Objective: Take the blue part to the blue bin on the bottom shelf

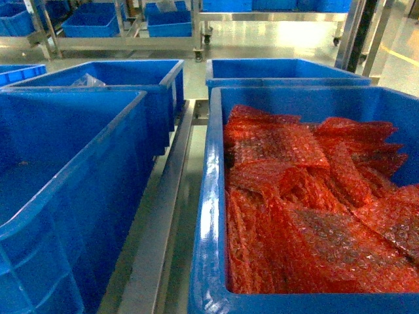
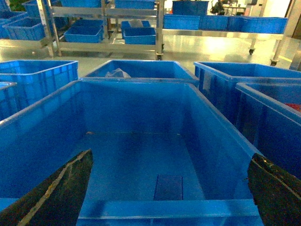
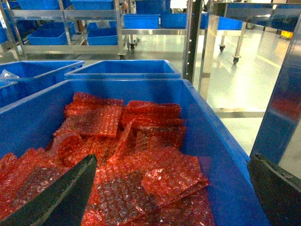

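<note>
A blue part shows in the left wrist view. A large blue bin [image 1: 65, 163] sits at the left of the head view. My left gripper [image 2: 170, 155] hangs open over that blue bin [image 2: 141, 122], its dark fingers [image 2: 56, 193] wide apart with nothing between them; the blue part lies on the bin's floor. My right gripper [image 3: 172, 157] is open above a second blue bin [image 3: 221, 155] filled with red bubble-wrap bags [image 3: 131, 155]. That second blue bin [image 1: 209, 216] and its red bubble-wrap bags [image 1: 308, 203] show in the head view, where neither gripper appears. A steel divider rail of the bottom shelf [image 1: 163, 216] runs between the bins.
Two more blue bins [image 1: 131, 78] [image 1: 281, 69] stand behind the front pair; the left one holds a clear plastic bag [image 1: 88, 81]. Steel racks with further blue bins [image 1: 167, 23] stand across the shiny floor. A steel post [image 3: 193, 42] rises right of the far bin.
</note>
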You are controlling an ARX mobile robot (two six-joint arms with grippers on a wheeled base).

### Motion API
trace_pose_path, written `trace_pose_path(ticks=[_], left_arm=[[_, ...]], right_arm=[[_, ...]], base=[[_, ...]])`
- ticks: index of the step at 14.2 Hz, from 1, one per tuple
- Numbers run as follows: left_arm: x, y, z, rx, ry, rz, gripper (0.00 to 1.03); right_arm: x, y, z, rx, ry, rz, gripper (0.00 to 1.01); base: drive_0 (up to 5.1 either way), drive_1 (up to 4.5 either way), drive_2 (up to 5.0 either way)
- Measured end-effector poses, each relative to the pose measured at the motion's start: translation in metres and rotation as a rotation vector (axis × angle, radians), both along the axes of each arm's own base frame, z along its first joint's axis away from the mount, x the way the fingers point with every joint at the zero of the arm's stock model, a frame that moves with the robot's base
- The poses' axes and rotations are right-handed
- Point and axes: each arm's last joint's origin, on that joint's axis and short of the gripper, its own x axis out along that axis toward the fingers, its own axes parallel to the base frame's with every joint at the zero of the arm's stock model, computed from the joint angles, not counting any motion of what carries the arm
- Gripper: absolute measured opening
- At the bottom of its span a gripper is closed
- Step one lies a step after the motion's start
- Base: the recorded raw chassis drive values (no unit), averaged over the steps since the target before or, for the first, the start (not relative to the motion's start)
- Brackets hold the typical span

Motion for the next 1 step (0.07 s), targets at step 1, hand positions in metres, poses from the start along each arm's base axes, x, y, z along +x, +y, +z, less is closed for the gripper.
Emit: trace_pose_path(ticks=[1], left_arm=[[0.0,0.0,0.0,0.0,0.0,0.0,0.98]], right_arm=[[0.0,0.0,0.0,0.0,0.0,0.0,0.98]], base=[[0.0,0.0,0.0]])
